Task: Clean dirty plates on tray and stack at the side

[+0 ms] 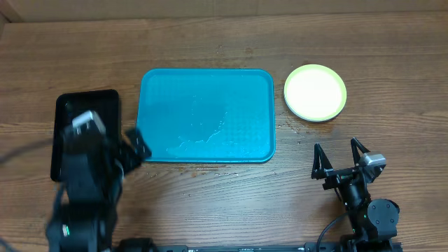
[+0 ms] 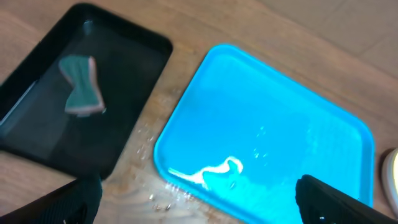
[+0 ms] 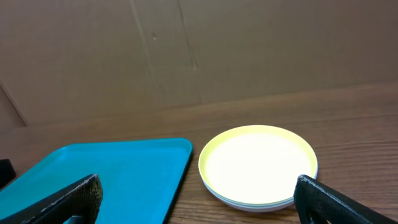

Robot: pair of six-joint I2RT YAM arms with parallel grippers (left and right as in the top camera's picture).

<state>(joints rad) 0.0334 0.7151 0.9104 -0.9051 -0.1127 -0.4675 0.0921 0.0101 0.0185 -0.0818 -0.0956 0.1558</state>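
Only the top of the stacked plates (image 3: pixel 258 165) shows well, right of the tray (image 1: pixel 206 115). The left gripper (image 1: pixel 140 145) and right gripper (image 1: pixel 336 145) are spread wide, pinching nothing.

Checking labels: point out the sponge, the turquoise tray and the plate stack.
sponge (image 2: pixel 81 86): left wrist view, its pinched middle.
turquoise tray (image 1: pixel 182 98): overhead view, bare part of its floor.
plate stack (image 3: pixel 258 163): right wrist view, centre of the top plate.

Matte black left arm (image 1: pixel 80 189) and right arm (image 1: pixel 367 210), grey wrist blocks (image 1: pixel 372 161), pointed black claw fingers (image 1: pixel 318 164)
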